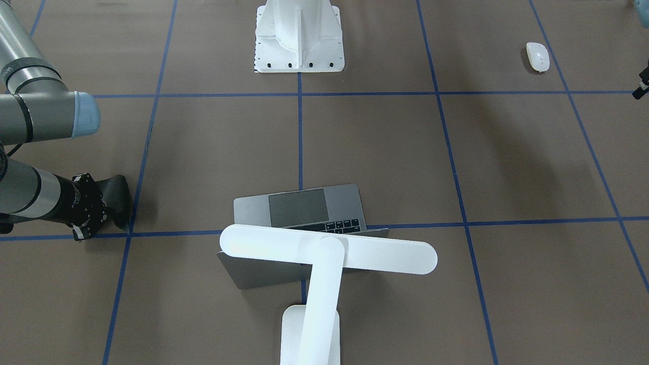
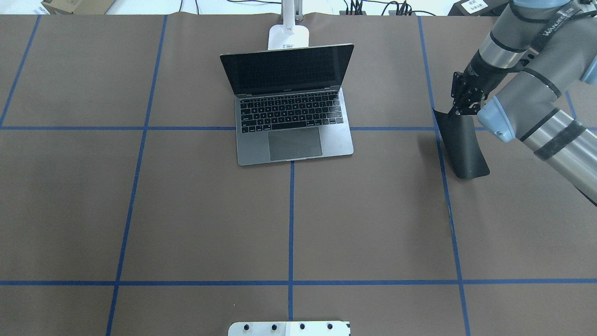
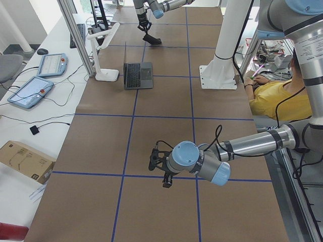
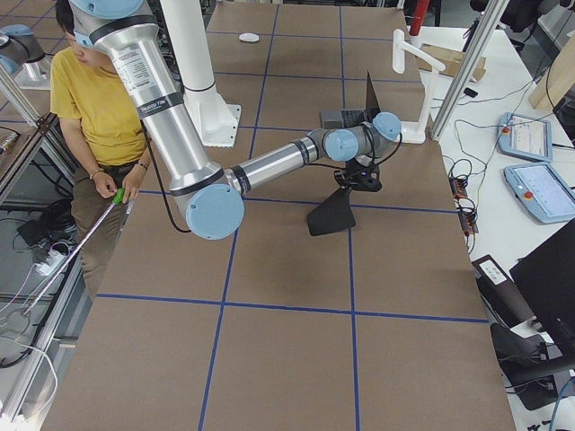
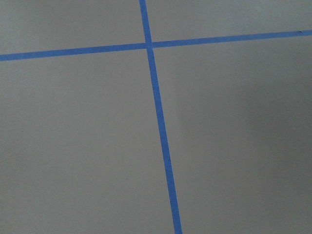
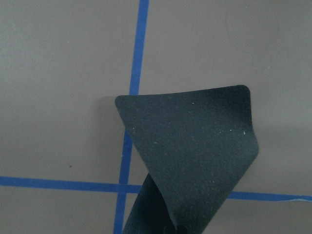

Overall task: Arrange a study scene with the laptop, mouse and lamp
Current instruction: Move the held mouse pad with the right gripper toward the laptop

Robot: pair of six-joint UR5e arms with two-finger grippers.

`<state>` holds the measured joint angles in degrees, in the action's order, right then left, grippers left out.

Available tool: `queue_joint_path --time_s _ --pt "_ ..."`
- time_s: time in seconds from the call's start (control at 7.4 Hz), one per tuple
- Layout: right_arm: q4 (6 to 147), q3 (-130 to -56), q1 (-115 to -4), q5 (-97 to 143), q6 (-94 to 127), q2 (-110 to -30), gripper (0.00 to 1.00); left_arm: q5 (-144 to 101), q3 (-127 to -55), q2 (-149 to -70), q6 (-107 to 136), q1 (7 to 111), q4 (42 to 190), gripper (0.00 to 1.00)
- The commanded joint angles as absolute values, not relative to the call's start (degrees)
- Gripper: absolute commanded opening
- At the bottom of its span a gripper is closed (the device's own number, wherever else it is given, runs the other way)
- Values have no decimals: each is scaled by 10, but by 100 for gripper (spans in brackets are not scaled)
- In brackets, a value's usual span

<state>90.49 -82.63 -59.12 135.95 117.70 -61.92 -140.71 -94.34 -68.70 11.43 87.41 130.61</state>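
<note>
Brown worktop [image 2: 186, 210]: right pincer [image 2: 460, 110], closed on a drooping black mat [image 2: 461, 149] near the laptop [image 2: 291, 126], should lay it flat.

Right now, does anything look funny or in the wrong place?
The mouse lies far from the laptop, over on the robot's left side. The black mat dangles curled from the right gripper instead of lying flat.
</note>
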Motion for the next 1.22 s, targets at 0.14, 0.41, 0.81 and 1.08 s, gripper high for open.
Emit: queue_joint_path --time_s 0.14,0.41,0.81,1.08 --pt "881 -816 -600 1329 1145 -627 0 -1407 -943 -687 114 874 1306 100" --pt "880 -830 -620 1338 1127 -631 0 -1407 -944 -688 116 874 1306 100" --pt "839 -846 -618 1361 1150 -624 0 -1407 -945 -689 116 875 1306 100" --pt "800 -864 -596 1368 1225 -624 0 -1407 -946 -688 116 875 1306 100"
